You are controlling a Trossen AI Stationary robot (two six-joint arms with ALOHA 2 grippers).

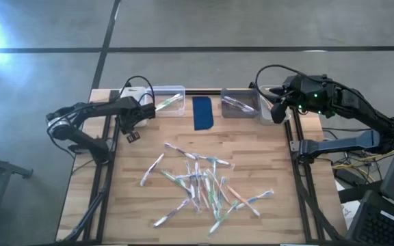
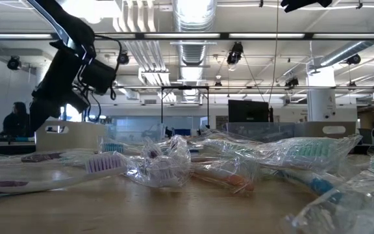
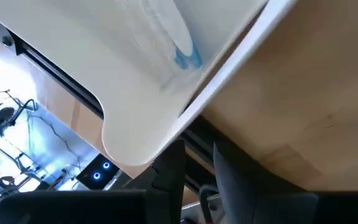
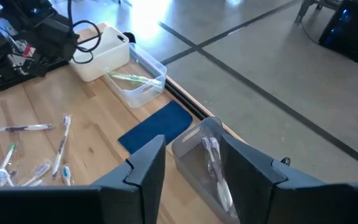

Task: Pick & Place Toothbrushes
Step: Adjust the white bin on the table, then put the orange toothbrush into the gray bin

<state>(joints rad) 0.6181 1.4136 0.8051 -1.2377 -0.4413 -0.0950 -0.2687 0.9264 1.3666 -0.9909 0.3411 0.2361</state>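
Overhead, wooden table (image 1: 252,143) strewn with toothbrushes (image 1: 204,184), grey concrete floor (image 1: 252,24) around

Your left arm reaches in from the table's left edge, bent at the elbow, with its left gripper (image 1: 133,130) low near the back-left corner, wrist pointing down toward the tabletop. Whether its fingers grip anything can't be told. Your right arm folds back from the right edge, forearm stretched toward the back, and the right gripper (image 4: 191,165) hangs raised by the back-right corner, its two dark fingers (image 4: 146,163) parted, nothing between them.
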